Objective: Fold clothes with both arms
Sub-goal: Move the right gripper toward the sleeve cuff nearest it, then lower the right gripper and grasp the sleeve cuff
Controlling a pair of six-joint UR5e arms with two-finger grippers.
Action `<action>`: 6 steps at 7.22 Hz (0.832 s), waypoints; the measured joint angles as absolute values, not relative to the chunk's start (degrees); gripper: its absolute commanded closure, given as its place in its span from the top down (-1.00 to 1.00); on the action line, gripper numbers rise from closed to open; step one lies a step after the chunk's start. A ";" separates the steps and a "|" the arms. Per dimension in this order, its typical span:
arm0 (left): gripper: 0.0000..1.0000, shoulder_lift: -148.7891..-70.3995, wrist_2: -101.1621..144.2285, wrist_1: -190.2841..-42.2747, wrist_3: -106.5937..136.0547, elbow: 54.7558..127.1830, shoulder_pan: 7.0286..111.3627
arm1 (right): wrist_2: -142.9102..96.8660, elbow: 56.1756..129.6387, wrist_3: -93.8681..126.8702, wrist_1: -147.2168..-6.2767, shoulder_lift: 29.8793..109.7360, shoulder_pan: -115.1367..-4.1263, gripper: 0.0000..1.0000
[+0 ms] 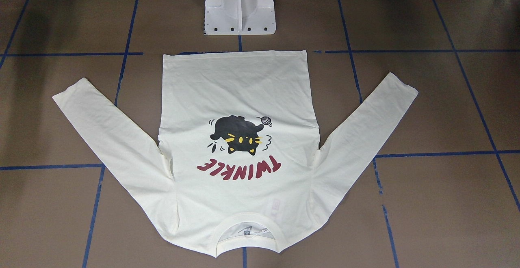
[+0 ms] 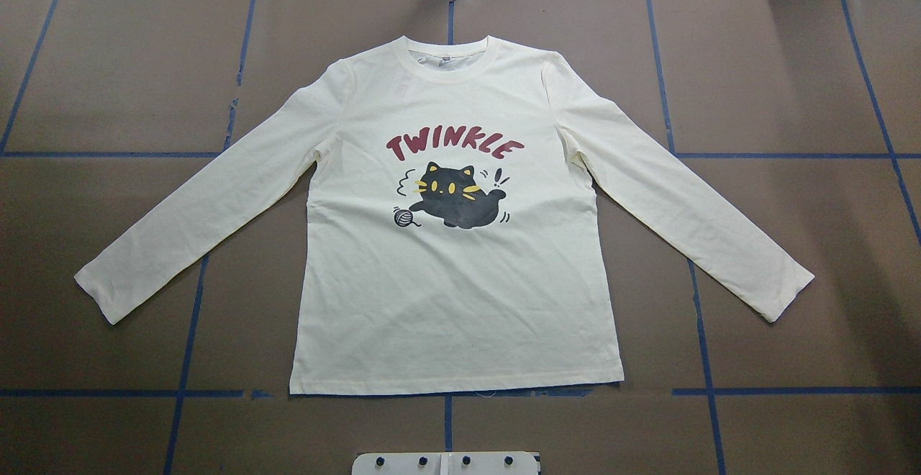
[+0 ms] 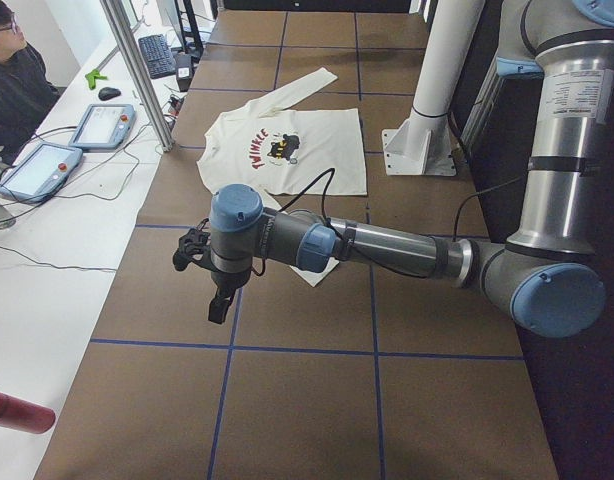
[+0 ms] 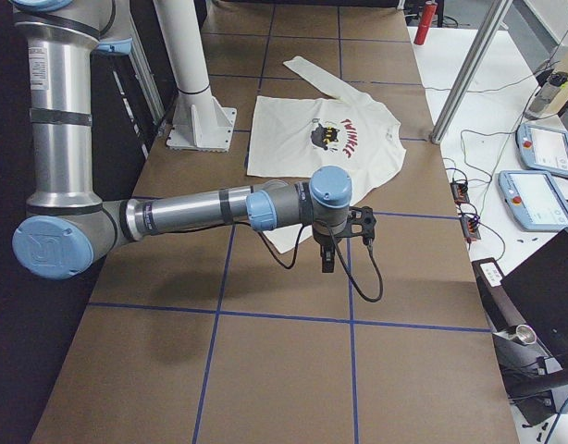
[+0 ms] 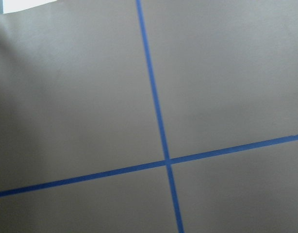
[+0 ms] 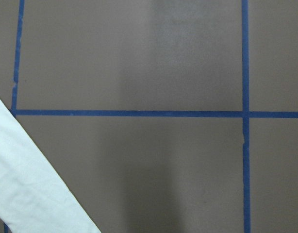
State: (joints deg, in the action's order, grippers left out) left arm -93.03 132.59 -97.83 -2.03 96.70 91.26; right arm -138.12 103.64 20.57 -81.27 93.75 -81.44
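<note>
I see the brown table (image 2: 108, 65) filling the overhead frame, the cream TWINKLE shirt (image 2: 460, 281) flat and print-up at its centre, the left arm (image 3: 387, 245) and right arm (image 4: 191, 213) stretched across the side views' middles, and I cannot tell whether the left gripper (image 3: 219, 305) or right gripper (image 4: 327, 262) is spread or closed.

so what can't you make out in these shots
shirt back: face down in every view.
neck label: too small to read, overhead view.
</note>
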 measured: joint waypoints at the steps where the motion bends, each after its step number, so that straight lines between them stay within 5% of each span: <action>1: 1.00 -92.79 133.43 -99.08 -2.01 96.76 91.23 | -133.67 105.05 34.62 -73.49 95.73 -74.39 1.00; 6: 1.00 -91.07 137.01 -99.83 -1.76 96.78 91.23 | -122.33 111.55 63.25 -64.23 98.55 -49.05 1.00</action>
